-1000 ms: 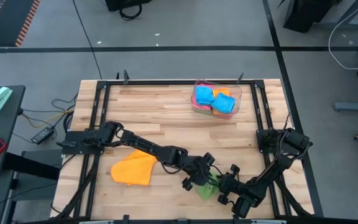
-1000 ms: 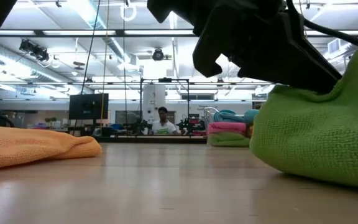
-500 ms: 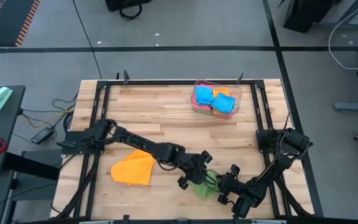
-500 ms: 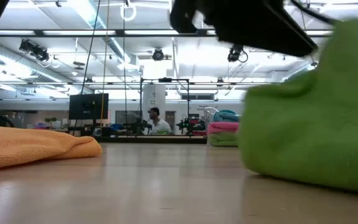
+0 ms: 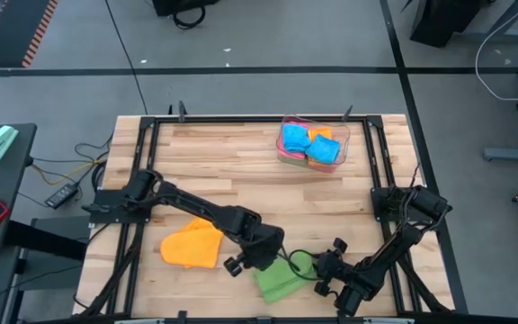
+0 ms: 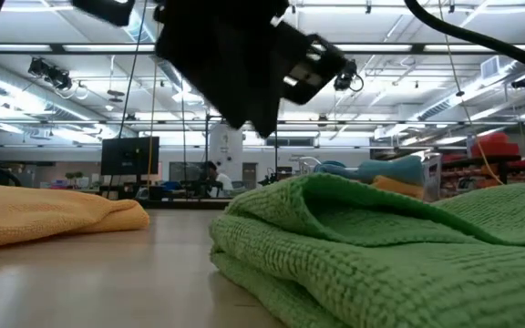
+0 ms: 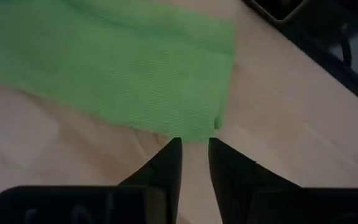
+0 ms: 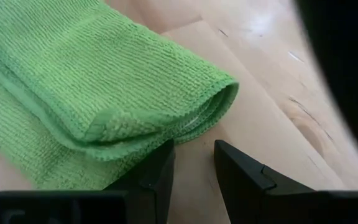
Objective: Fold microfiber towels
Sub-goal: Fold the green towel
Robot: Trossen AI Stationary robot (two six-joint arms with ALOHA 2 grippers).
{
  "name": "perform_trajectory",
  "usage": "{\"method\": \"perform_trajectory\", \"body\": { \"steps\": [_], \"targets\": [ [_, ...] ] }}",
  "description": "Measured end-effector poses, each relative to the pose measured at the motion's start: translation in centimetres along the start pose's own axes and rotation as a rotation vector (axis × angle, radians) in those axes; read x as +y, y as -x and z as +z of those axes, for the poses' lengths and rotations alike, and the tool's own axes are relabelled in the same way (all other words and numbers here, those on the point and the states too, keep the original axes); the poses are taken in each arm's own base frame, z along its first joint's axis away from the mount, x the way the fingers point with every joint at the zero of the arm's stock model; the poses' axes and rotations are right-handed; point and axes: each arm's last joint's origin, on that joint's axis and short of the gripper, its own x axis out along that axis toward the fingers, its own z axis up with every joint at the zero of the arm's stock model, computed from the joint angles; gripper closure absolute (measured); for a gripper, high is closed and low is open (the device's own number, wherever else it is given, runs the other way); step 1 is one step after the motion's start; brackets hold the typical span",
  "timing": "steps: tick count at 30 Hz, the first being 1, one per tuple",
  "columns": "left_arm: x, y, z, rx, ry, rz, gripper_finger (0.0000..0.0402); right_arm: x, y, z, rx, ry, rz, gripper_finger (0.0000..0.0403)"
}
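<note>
Near the front edge of the table, a green microfiber towel (image 5: 280, 281) lay folded over on itself, between the two grippers. The left gripper (image 5: 257, 262) sat just at its edge, fingers (image 7: 166, 163) a narrow gap apart with nothing between them. The right gripper (image 5: 320, 273) rested at the towel's other side, fingers (image 8: 241, 171) slightly parted and likewise empty. An orange towel (image 5: 192, 245) lay bunched to the left, apart from the green one. At the far side stood a clear plastic tray (image 5: 343, 137) holding blue, orange and pink towels (image 5: 308, 145). The tabletop (image 5: 241, 171) was pale butcher-block wood inside a black metal frame (image 5: 147, 135). Beyond it, the low view showed a large hall with strip ceiling lights (image 6: 53, 53), a dark monitor (image 6: 129, 155) and a person (image 6: 210, 173) seated far off. No writing could be read.
</note>
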Motion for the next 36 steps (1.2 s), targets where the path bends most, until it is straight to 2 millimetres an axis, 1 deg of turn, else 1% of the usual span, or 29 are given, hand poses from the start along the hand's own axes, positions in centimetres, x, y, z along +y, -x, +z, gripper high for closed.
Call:
{"method": "perform_trajectory", "body": {
  "steps": [2,6,8,12,15,18,19,21,24,28,31,33,36],
  "targets": [
    [-0.3,-0.6,0.1,-0.018,-0.019,0.013,0.0311,0.1,0.3,0.3,0.031,0.013,-0.010,0.0277],
    [-0.4,-1.7,0.4,-0.078,-0.055,0.127,0.0317,0.0,1.4,1.2,0.100,0.022,-0.007,0.0277],
    [-0.1,-1.7,0.9,-0.127,-0.056,0.169,0.0321,-0.1,2.0,1.8,0.118,0.005,0.012,0.0277],
    [0.8,-1.3,1.1,-0.198,-0.011,0.210,0.0322,-0.3,3.6,2.8,0.128,-0.073,0.053,0.0276],
    [1.5,-1.0,1.1,-0.235,0.020,0.230,0.0312,-0.4,4.9,3.3,0.117,-0.154,0.093,0.0273],
    [2.0,-1.3,1.2,-0.272,0.053,0.227,0.0301,-0.9,5.3,3.5,0.108,-0.251,0.111,0.0262],
    [2.1,-1.6,1.1,-0.271,0.060,0.223,0.0298,-0.9,5.2,3.4,0.100,-0.283,0.129,0.0256],
    [2.5,-2.8,1.1,-0.301,0.052,0.222,0.0293,-1.1,5.0,3.2,0.077,-0.337,0.162,0.0243],
    [2.4,-4.7,0.7,-0.293,0.072,0.207,0.0290,-1.3,4.5,3.3,0.051,-0.412,0.214,0.0220],
    [1.9,-6.3,0.5,-0.272,0.086,0.182,0.0291,-1.9,3.4,3.7,0.077,-0.466,0.220,0.0189],
    [1.0,-7.2,0.5,-0.236,0.081,0.158,0.0291,-2.2,2.2,4.6,0.134,-0.481,0.190,0.0165],
    [0.9,-7.7,0.7,-0.257,0.067,0.166,0.0290,-2.4,1.2,5.4,0.181,-0.478,0.179,0.0150],
    [0.4,-8.1,0.7,-0.232,0.065,0.177,0.0291,-2.5,0.2,6.5,0.233,-0.500,0.190,0.0132]
  ]
}}
